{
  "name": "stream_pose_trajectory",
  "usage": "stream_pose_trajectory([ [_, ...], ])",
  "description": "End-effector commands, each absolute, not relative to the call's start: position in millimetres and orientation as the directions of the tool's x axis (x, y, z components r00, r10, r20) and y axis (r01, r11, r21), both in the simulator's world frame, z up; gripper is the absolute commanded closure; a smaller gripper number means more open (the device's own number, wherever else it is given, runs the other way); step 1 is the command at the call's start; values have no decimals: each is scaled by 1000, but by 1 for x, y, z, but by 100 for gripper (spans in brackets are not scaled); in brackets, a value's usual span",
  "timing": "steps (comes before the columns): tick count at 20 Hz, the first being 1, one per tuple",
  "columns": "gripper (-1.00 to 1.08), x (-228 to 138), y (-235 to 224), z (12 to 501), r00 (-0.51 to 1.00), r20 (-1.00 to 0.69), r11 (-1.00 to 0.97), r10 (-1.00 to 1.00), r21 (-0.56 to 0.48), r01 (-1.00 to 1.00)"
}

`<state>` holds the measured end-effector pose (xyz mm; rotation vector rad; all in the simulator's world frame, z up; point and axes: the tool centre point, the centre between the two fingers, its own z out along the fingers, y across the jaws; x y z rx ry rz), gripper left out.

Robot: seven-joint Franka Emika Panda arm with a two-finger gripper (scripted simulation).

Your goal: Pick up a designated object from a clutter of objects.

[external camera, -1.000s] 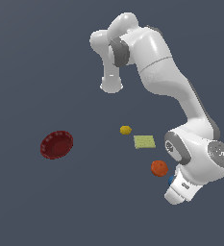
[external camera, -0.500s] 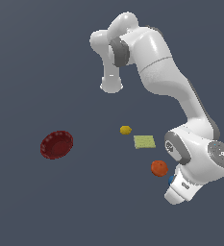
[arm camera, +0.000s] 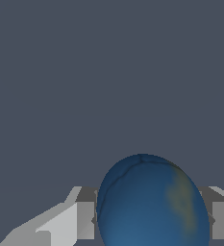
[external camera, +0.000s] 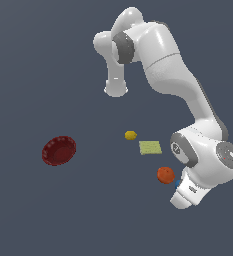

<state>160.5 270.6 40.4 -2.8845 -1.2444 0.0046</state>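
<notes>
No change was seen over the last second: the arm was kept low. The blue ball [arm camera: 152,204] was framed between the fingers of the pincer [arm camera: 149,221], apparently gripped. The orange ball [external camera: 165,175] lay just beside it. Lifting was judged next.

arm [external camera: 188,100]: showing no visible shift across the earlier pictures
bowl [external camera: 59,150], balls, square [external camera: 150,147]: showing no visible shift either

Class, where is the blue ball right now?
The blue ball sits between the gripper's fingers; in the exterior view only a sliver shows beside the orange ball.
</notes>
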Motion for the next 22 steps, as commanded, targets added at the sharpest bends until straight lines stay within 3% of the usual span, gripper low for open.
stream_pose_trajectory([
  [1, 108, 157, 270, 47, 686, -1, -686, 727, 0, 727],
  [22, 108, 74, 248, 154, 686, -3, -686, 727, 3, 727],
])
